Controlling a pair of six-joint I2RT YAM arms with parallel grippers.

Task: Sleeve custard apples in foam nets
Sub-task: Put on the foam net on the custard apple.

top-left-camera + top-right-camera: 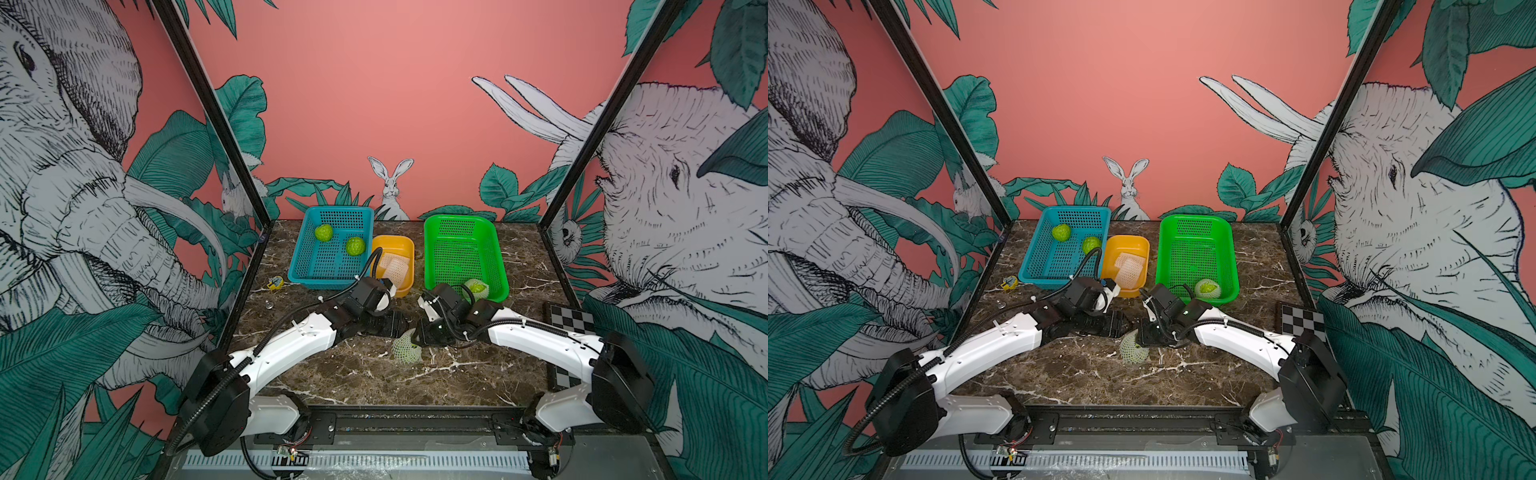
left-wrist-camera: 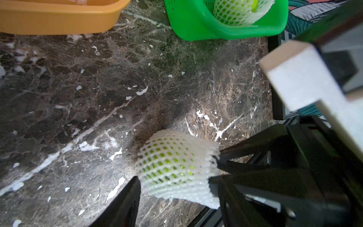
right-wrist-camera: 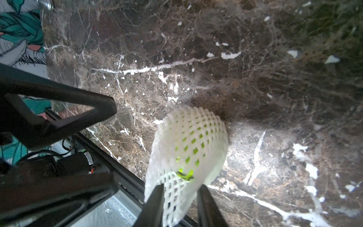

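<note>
Room toward 6 o'clock on dark veined marble tabletop; far edge crowded: blue perforated plastic basket at 11 with two bare bumpy green custard apples, orange plastic tub of off-white foam nets at 12, green perforated basket at 1. Mid-table, netted apple. Left gripper at its 9, jaws spread, empty. Right gripper at 3, jaws narrow astride net's open end; clamped or not, cannot tell.
</note>
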